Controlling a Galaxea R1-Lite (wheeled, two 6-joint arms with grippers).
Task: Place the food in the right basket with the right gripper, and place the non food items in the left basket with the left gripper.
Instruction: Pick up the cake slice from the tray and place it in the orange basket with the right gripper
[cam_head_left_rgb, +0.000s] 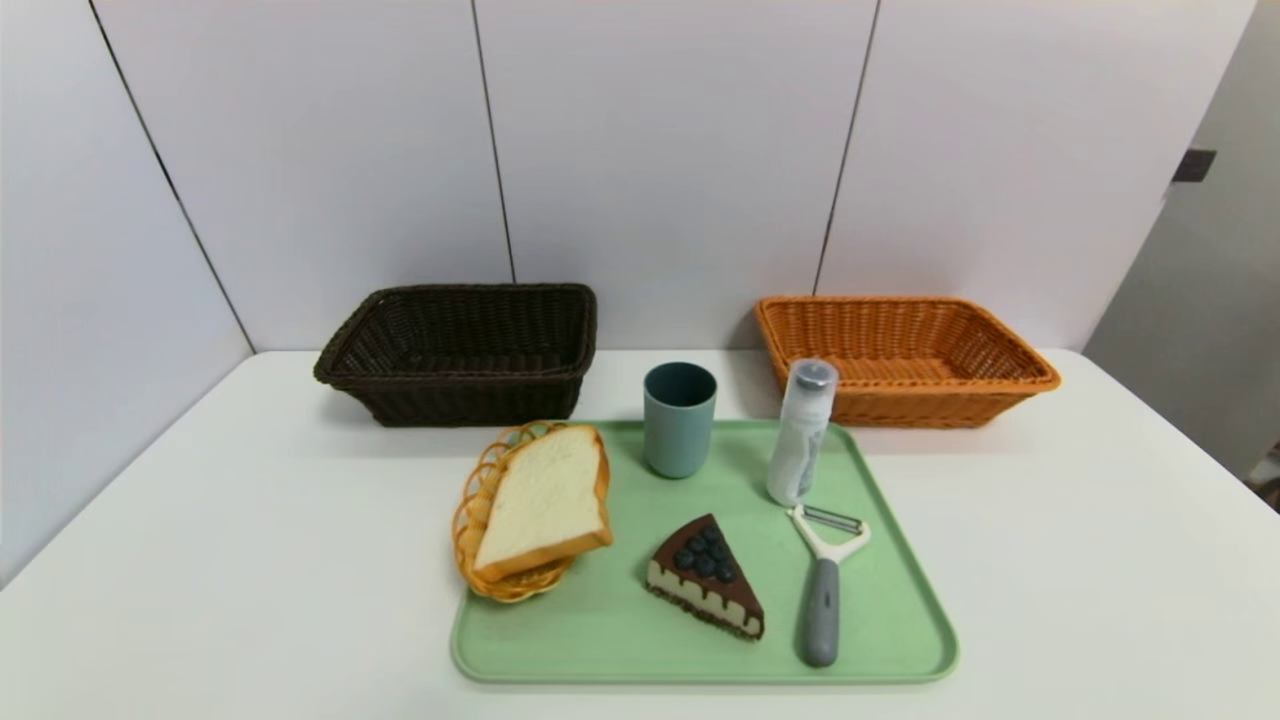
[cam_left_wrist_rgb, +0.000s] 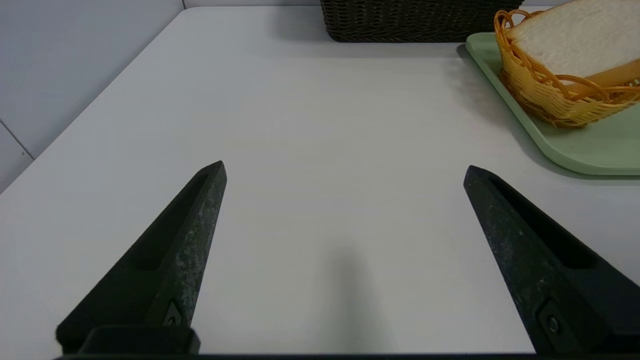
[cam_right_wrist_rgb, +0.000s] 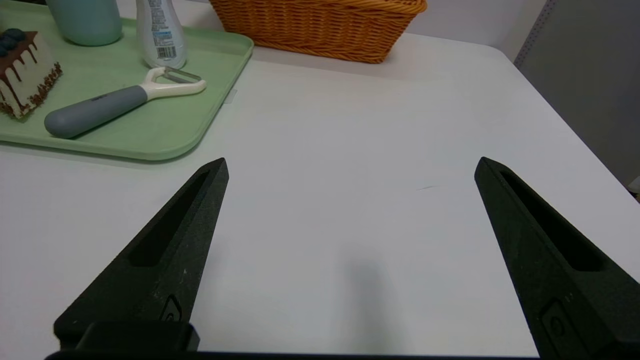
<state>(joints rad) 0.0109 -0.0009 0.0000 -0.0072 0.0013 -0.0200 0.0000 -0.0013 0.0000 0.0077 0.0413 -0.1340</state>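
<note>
Both arms parked low at my near edge of the white worktop (cam_head_left_rgb: 200, 560), one on each side of the tray. Left gripper (cam_left_wrist_rgb: 345, 170): jaws spread wide, nothing between them, bare worktop ahead. Right gripper (cam_right_wrist_rgb: 350, 167): the same, jaws wide and empty over open surface.

Green tray (cam_head_left_rgb: 900, 600), smooth with a rounded raised rim, sits centred near the front edge. On it: a bread slice (cam_head_left_rgb: 545, 500) lying in a small woven orange dish (cam_head_left_rgb: 470, 520) that overhangs the tray's left rim; a wedge of chocolate cake (cam_head_left_rgb: 705, 578) topped with blueberries; a matte teal cup (cam_head_left_rgb: 679, 418), upright; a white bottle (cam_head_left_rgb: 800, 432), upright; a peeler (cam_head_left_rgb: 825, 580) with a grey handle, lying flat near the right rim.

Dark brown wicker basket (cam_head_left_rgb: 465, 350) stands back left, orange wicker basket (cam_head_left_rgb: 905, 355) back right, both against the wall panels. Wide clear worktop flanks the tray on either side.
</note>
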